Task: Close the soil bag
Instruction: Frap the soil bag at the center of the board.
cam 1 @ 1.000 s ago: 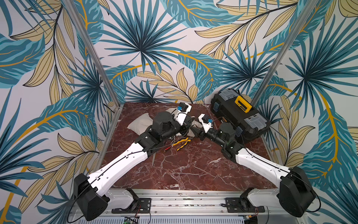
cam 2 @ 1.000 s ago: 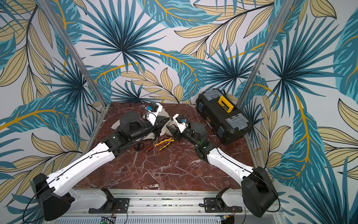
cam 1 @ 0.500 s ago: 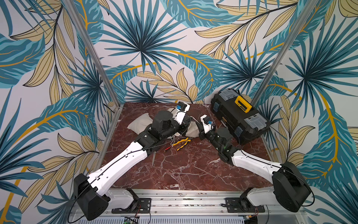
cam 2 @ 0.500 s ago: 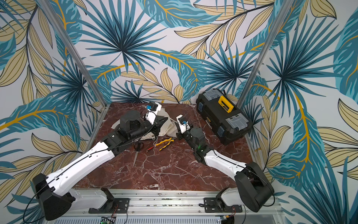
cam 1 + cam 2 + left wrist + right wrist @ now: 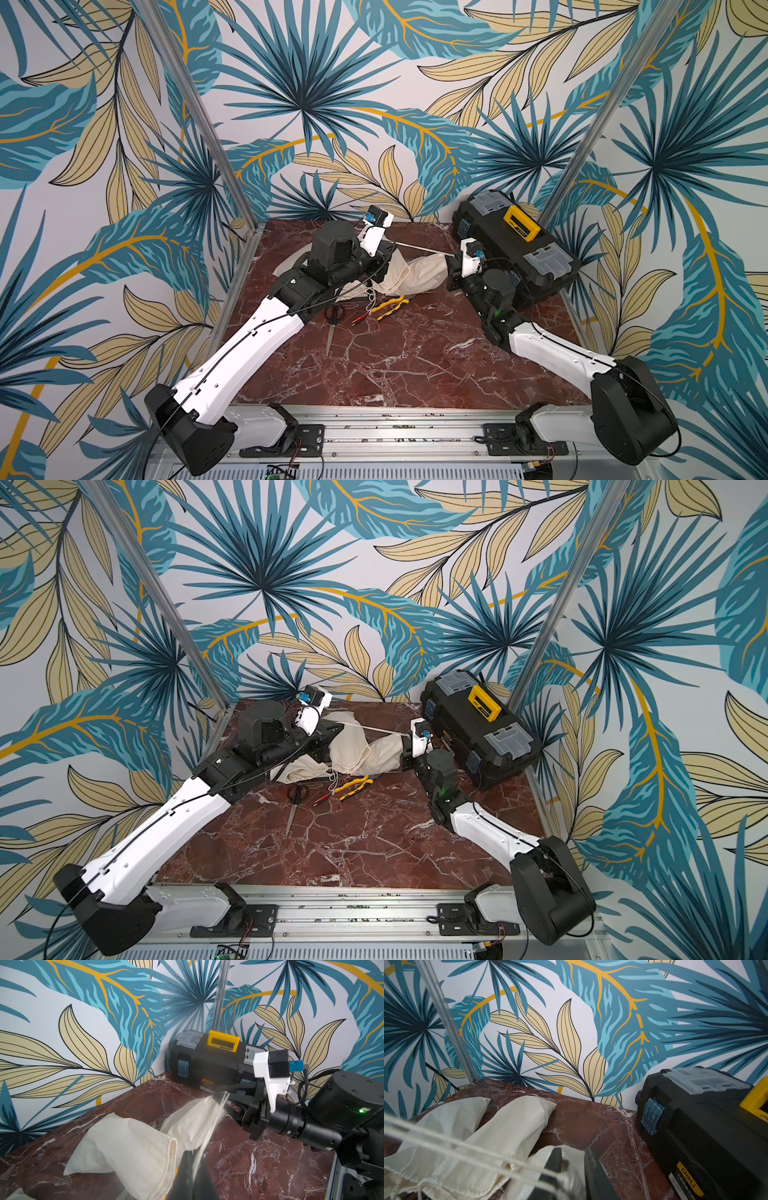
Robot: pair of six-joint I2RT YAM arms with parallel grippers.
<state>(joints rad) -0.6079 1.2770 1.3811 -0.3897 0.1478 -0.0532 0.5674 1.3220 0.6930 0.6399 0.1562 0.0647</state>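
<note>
Closest in on the counter [image 5: 395,374], scissors [image 5: 332,320] lie with their blades pointing toward the front edge. Just past them are yellow pliers [image 5: 388,305]. Next up, the cream bag [image 5: 415,274] lies on its side mid-counter, slumped between the two arms. Its gathered end is right at the right end effector [image 5: 451,266]. The right wrist view shows those fingers [image 5: 593,1174] drawn in on the cord [image 5: 424,248], nipping it. On the other side, the left end effector [image 5: 191,1167] is pressed together on the same cord, and the line is stretched taut between the two, above the bag. At the far right corner, a black toolbox [image 5: 515,245] sits against the wall.
</note>
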